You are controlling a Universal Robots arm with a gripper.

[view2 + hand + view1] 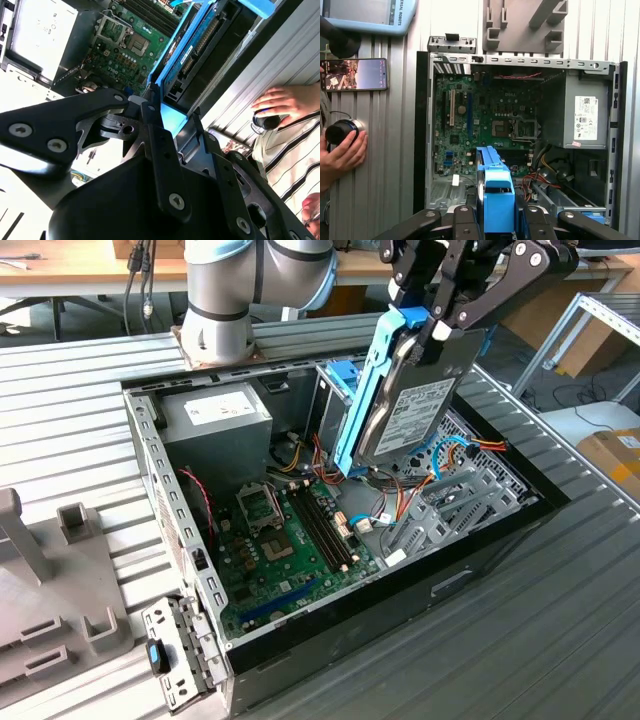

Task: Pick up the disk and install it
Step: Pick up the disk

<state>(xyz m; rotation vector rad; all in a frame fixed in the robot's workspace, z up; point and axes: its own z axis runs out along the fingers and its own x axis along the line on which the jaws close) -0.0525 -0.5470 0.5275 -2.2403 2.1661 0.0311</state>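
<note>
The disk [422, 408], a grey-metal drive in a light-blue carrier rail [362, 390], hangs upright and tilted above the open computer case [150, 450], over its right-hand drive area in the exterior view. My gripper [432, 322] is shut on the disk's upper end. In the second wrist view the disk [194, 52] runs away from the black fingers [160, 145], with its blue edge toward the motherboard. In the first wrist view the blue carrier [496, 190] stands between the finger links of the gripper [498, 222], above the motherboard [485, 120].
A big grey box with a white label [215, 420] fills one case corner. A silver drive cage [465, 502] and loose cables lie under the disk. A removed bracket [175, 655] lies by the case. A person's hand [342, 152] rests on a black knob [340, 131], near a phone [355, 74].
</note>
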